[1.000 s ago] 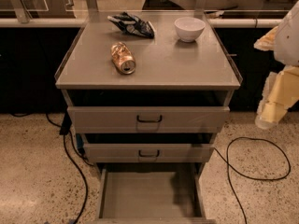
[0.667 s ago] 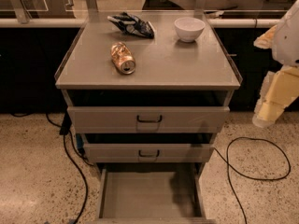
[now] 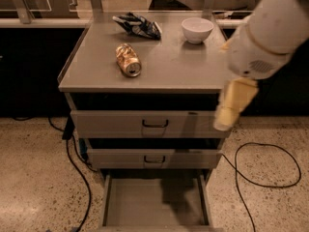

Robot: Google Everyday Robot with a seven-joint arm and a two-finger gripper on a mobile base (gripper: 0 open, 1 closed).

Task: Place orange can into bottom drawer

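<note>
The orange can (image 3: 128, 60) lies on its side on the grey cabinet top (image 3: 183, 64), left of the middle, with its silver end toward me. The bottom drawer (image 3: 145, 204) is pulled out at the cabinet's foot and nothing lies on its flat floor. My gripper (image 3: 232, 105) hangs from the white arm at the cabinet's front right corner, in front of the right end of the top drawer front. It is well to the right of the can and high above the open drawer. It holds nothing that I can see.
A dark blue-and-white snack bag (image 3: 138, 24) and a white bowl (image 3: 197, 29) sit at the back of the cabinet top. Two shut drawer fronts (image 3: 154, 124) with black handles are above the open drawer. Cables (image 3: 263, 166) lie on the speckled floor on both sides.
My arm and gripper have swung left, from beside the cabinet's right side to in front of its front right corner. The can, bowl, bag and drawer have not moved.
</note>
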